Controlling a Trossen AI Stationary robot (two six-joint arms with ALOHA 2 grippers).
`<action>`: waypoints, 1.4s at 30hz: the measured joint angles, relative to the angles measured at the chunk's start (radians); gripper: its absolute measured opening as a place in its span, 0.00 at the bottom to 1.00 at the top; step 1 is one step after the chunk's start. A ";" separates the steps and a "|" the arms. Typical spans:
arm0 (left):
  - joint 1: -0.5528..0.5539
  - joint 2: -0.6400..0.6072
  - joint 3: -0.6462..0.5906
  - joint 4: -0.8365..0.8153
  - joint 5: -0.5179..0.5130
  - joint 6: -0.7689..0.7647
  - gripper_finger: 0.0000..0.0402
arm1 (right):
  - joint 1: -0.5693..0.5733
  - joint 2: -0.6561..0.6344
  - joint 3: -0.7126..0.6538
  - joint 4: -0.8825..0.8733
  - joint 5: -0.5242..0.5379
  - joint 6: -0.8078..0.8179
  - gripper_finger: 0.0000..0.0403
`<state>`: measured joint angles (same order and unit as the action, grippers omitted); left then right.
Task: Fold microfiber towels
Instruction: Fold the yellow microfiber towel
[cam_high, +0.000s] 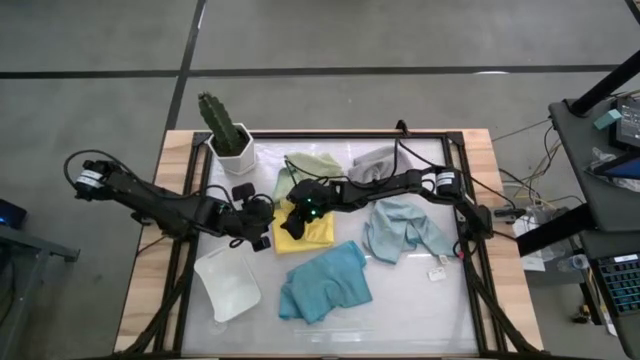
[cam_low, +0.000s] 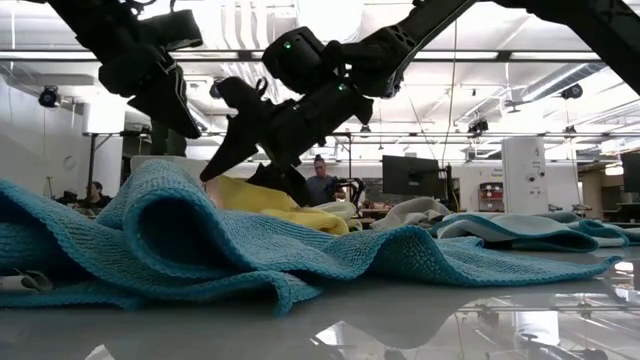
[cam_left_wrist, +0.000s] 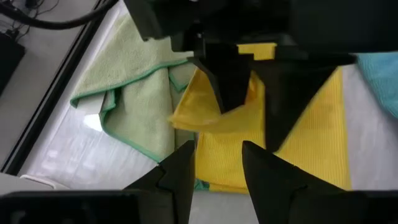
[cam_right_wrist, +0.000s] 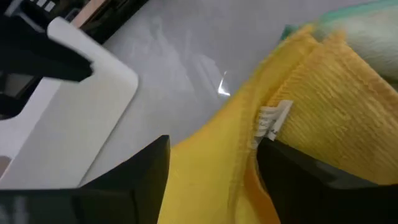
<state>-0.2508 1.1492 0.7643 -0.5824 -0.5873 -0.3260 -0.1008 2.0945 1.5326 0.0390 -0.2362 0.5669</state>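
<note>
Item: yellow towel (cam_high: 305, 232), soft, limp, light.
Right gripper (cam_high: 297, 213) fingers (cam_right_wrist: 292, 180): spread, straddling its folded edge.
Hold: none.
Left gripper (cam_high: 262, 228) fingers (cam_left_wrist: 268, 180): parted, empty, beside.

Yellow towel (cam_high: 312, 230) partly folded, worktop centre. Sage green towel (cam_high: 312, 166) rumpled, just behind it. Grey towel (cam_high: 376, 163) bunched, far edge. Pale blue towel (cam_high: 405, 228) crumpled, right. Teal towel (cam_high: 326, 283) crumpled, front.

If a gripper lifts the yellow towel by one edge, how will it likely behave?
The yellow towel probably droops limply: it lies creased and doubled over, like the rumpled teal towel. It is likely light and grippy, given its ribbed weave, and may drag on the sage green towel it overlaps.
</note>
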 joint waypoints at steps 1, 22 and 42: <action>0.000 0.000 -0.001 -0.001 0.000 0.000 0.29 | 0.000 0.000 0.000 -0.001 -0.003 -0.001 0.57; 0.000 0.000 -0.002 -0.001 0.000 0.001 0.29 | -0.002 -0.003 0.000 -0.001 -0.026 -0.024 0.77; 0.036 0.086 -0.006 0.196 -0.058 0.202 0.29 | 0.001 -0.014 -0.001 -0.056 -0.111 -0.210 0.85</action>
<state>-0.2144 1.2353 0.7586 -0.3862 -0.6454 -0.1237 -0.0998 2.0806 1.5314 -0.0172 -0.3473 0.3568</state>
